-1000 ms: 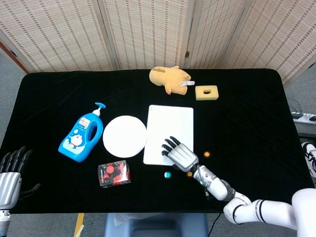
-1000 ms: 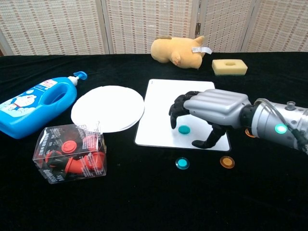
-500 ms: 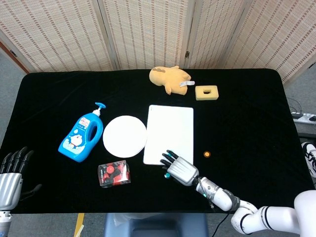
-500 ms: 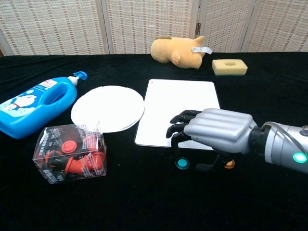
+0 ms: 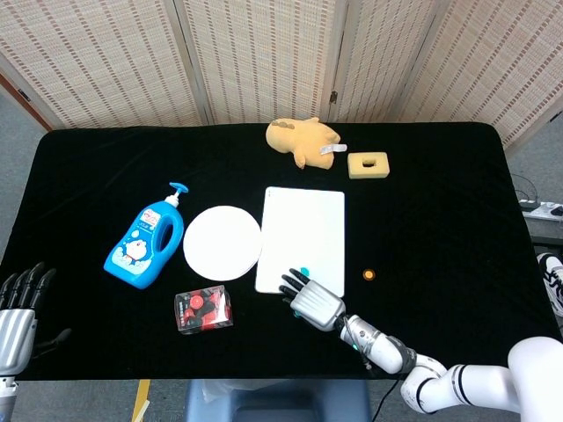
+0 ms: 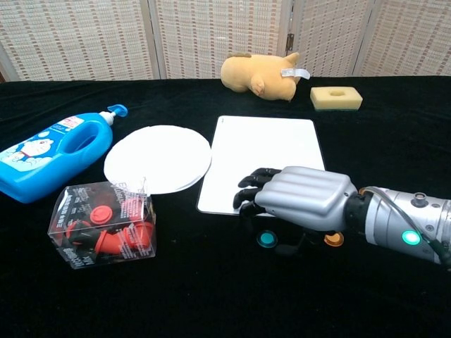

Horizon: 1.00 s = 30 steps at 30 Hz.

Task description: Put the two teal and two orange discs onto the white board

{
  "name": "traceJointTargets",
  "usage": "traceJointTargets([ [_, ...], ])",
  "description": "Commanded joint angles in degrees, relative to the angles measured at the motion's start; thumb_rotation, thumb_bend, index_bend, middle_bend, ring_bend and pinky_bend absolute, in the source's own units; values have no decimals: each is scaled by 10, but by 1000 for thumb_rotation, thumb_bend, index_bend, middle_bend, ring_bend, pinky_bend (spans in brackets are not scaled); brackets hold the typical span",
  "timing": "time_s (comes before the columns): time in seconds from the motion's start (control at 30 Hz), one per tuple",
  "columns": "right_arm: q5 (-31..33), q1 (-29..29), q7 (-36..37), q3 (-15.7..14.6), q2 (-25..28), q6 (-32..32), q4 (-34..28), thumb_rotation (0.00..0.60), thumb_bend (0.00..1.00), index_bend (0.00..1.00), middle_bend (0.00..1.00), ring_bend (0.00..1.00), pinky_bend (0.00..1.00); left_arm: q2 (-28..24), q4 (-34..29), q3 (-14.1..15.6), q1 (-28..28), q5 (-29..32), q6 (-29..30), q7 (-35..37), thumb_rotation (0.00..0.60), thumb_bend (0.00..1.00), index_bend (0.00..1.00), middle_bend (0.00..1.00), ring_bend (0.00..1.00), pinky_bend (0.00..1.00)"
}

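The right hand [image 6: 299,201] partly hides an orange disc [image 6: 334,240]; left hand [image 5: 18,303] cropped, perhaps open.

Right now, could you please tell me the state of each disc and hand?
First teal disc: on the white board.
Second teal disc: on the cloth.
Near orange disc: on the cloth, partly hidden.
Far orange disc: on the cloth.
Right hand: empty, over the board's near edge.
Left hand: empty.

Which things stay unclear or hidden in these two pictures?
- Chest view: the right hand covers the near end of the white board, so discs there are hidden.
- Chest view: the orange disc shows only partly behind that hand.
- Head view: the left hand is cut by the edge.
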State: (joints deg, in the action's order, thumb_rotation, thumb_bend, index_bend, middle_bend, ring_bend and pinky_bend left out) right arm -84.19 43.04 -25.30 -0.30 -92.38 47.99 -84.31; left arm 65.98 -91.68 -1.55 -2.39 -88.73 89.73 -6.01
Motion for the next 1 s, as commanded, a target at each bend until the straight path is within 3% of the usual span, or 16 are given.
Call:
traceJointTargets([
  [0.03, 3, 0, -3, 0, -2, -1, 2, 600, 279, 386, 143, 10, 0, 1, 1, 0, 0, 0, 0, 1, 600, 121, 0, 0, 8, 0],
  [0.33, -3, -4, 3, 0, -11, 14, 13, 600, 279, 498, 172, 29, 0, 2, 5, 0, 1, 0, 0, 5, 600, 121, 0, 0, 8, 0],
  [0.6, -15, -8, 10, 7, 8, 39, -8, 600, 280, 509, 176, 32, 0, 2, 6, 0, 1, -1, 0, 5, 600, 120, 0, 0, 8, 0],
  [1.0, 64, -12, -9, 47, 49, 35, 5, 600, 280, 509, 172, 33, 0, 4, 4, 1, -3, -3, -5, 1, 600, 120, 0, 0, 8, 0],
])
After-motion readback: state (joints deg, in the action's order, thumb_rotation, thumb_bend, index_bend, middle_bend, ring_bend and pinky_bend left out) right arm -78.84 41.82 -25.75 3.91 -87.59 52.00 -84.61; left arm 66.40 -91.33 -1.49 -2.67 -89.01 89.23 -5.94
